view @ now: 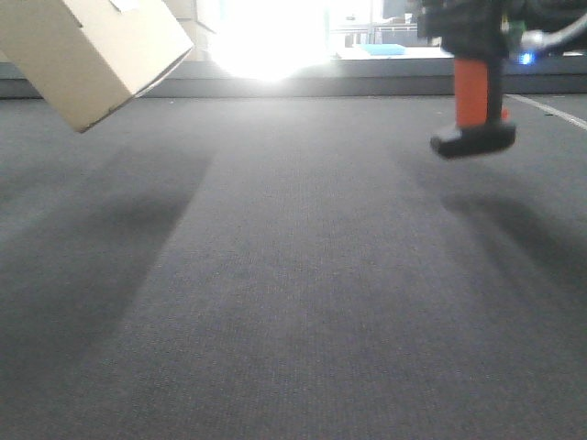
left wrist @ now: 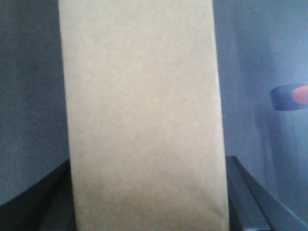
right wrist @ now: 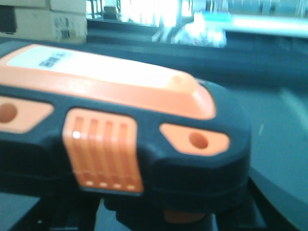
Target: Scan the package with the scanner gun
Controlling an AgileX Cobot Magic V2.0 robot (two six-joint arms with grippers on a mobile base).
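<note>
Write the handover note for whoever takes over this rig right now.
Left tool: shut on the package, held tilted in the air above the grey surface.
Right tool: shut on the scanner gun, handle hanging down, also off the surface.
Done: both things are picked up.
Left: the two are well apart; bring the package before the scanner gun's head and scan. No sign of a scan shows.
</note>
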